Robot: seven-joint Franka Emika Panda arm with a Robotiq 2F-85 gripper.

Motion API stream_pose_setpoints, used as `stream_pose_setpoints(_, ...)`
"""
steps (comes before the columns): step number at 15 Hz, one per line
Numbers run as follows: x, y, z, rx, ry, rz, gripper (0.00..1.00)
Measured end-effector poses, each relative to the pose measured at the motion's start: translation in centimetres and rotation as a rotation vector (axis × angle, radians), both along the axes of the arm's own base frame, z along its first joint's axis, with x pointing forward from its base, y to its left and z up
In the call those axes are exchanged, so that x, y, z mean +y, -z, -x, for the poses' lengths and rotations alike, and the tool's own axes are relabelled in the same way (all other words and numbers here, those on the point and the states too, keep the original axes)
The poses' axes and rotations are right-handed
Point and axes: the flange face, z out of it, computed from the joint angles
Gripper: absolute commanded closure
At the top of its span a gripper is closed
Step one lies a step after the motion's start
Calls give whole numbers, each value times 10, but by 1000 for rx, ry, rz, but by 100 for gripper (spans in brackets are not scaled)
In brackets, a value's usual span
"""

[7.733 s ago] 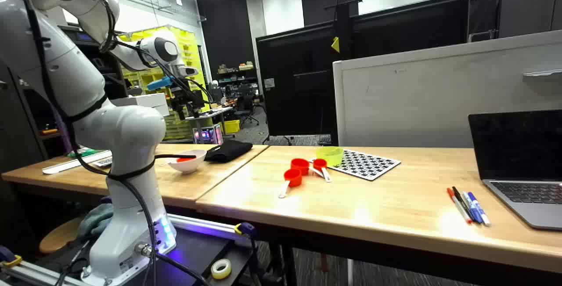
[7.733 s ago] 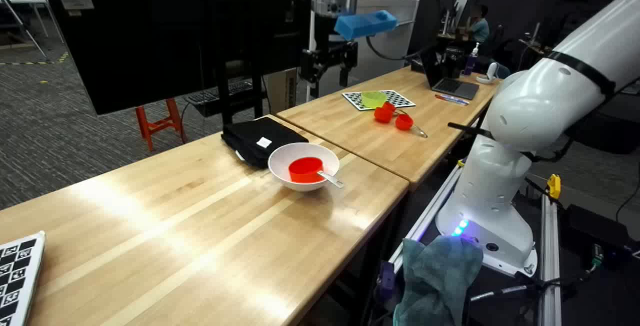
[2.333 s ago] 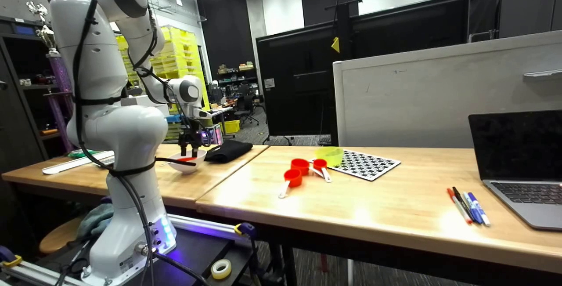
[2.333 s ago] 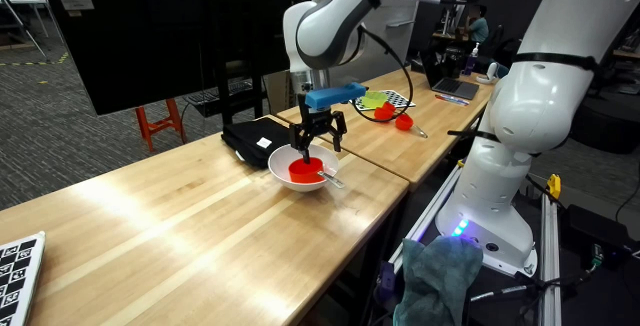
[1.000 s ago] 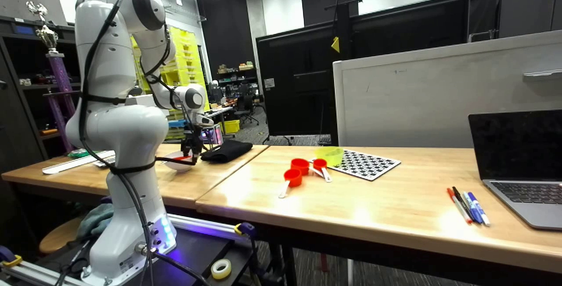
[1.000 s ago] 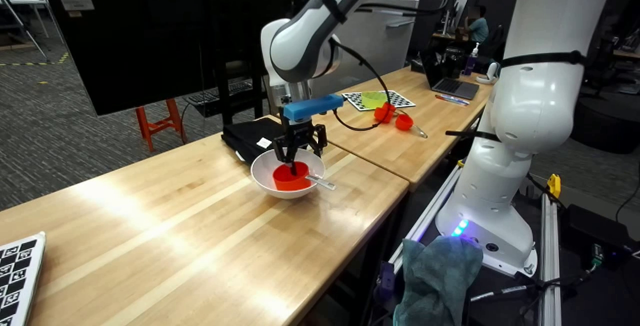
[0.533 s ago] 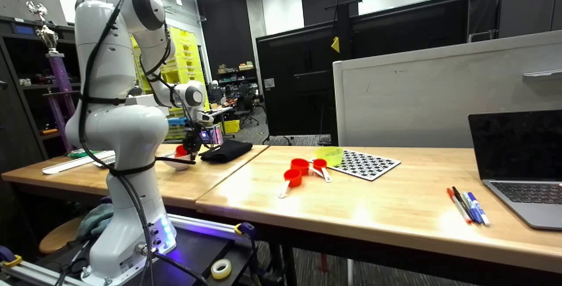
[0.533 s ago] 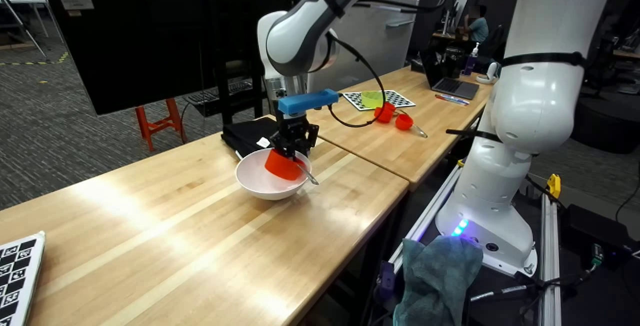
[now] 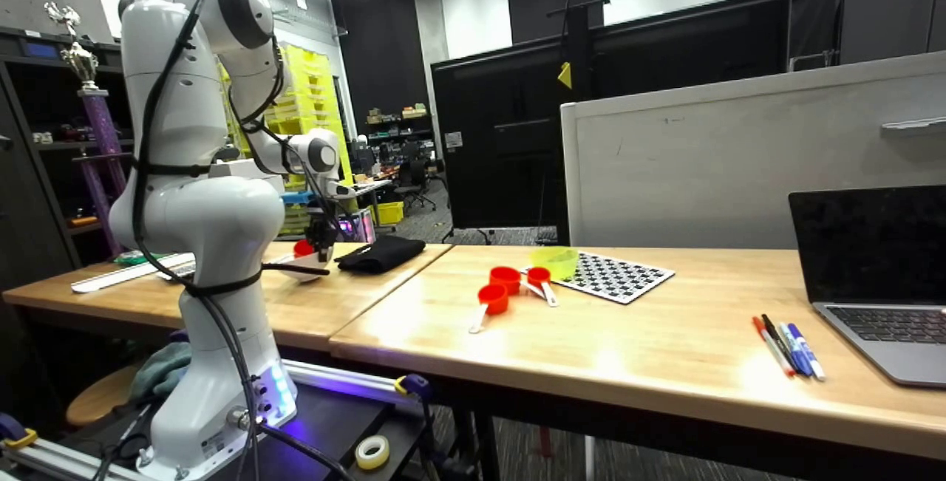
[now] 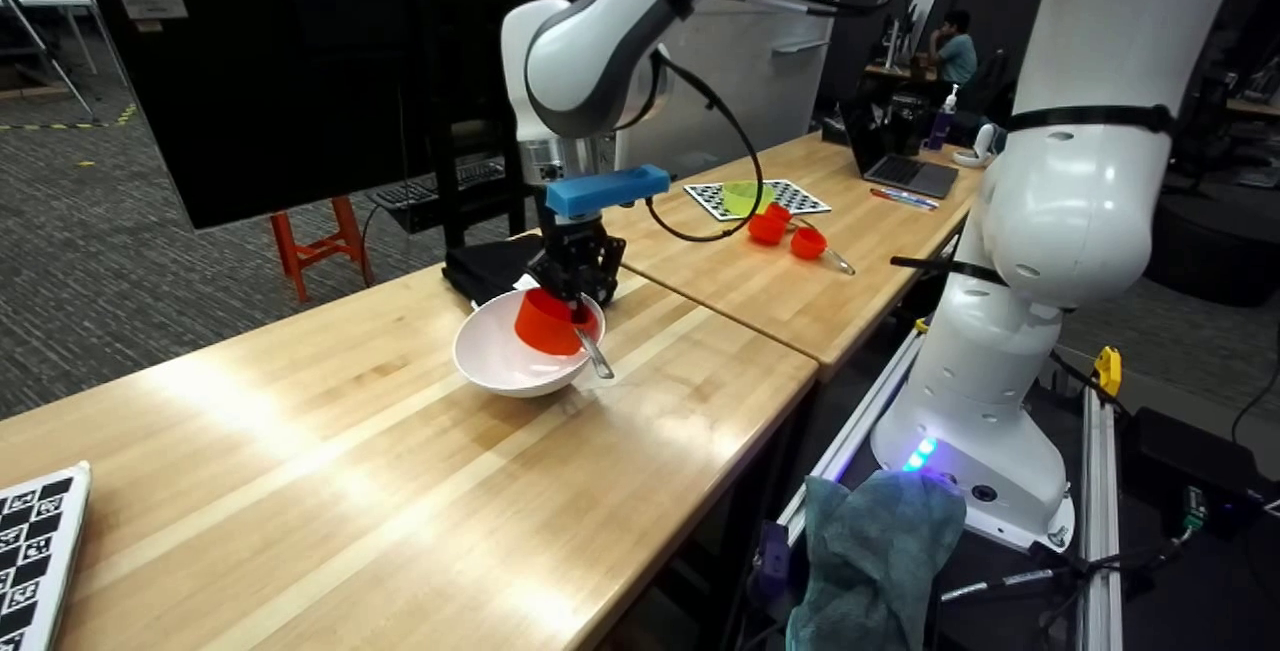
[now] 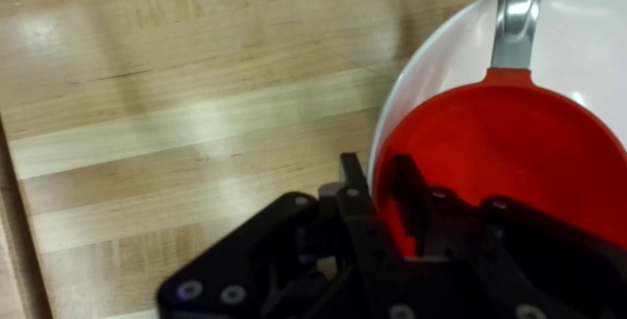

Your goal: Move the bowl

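Note:
A whitish bowl (image 10: 488, 351) with a pinkish inside tilts on the wooden table, its rim raised on the gripper's side; whether its base still touches is hard to tell. The same bowl (image 9: 307, 261) is partly behind a black cable in an exterior view. Inside leans a red cup (image 10: 545, 323) with a metal handle, tipped along with it. My gripper (image 11: 376, 159) has closed over the bowl's edge: one finger outside the rim, the opposite finger inside the red cup (image 11: 519, 137), so bowl rim and cup wall are pinched together. The far finger is mostly hidden in both exterior views.
A folded black cloth (image 9: 380, 254) lies right beside the gripper. Farther along the table are red measuring cups (image 9: 505, 279), a yellow-green container (image 9: 556, 262) on a checkered board (image 9: 613, 278), pens (image 9: 791, 348) and a laptop (image 10: 910, 174). Another checkered board (image 10: 35, 541) lies at the near end.
Over the last second the fingers closed on the rim and cup wall. Bowl and cup slid away from the black cloth and tipped up on the gripped side. The gripper rose slightly.

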Motion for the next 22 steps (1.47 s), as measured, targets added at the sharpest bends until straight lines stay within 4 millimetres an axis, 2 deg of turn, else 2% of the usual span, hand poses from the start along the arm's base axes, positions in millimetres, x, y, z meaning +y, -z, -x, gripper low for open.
stream_pose_setpoints(7, 27, -40, 11, -95, -46, 34, 98)
stream_pose_setpoints(12, 31, -56, 23, -130, -58, 39, 98)
stream_pose_setpoints(18, 25, -81, 32, -175, -54, 39, 98)
stream_pose_setpoints(22, 6, -119, 40, -195, -22, 54, 98)
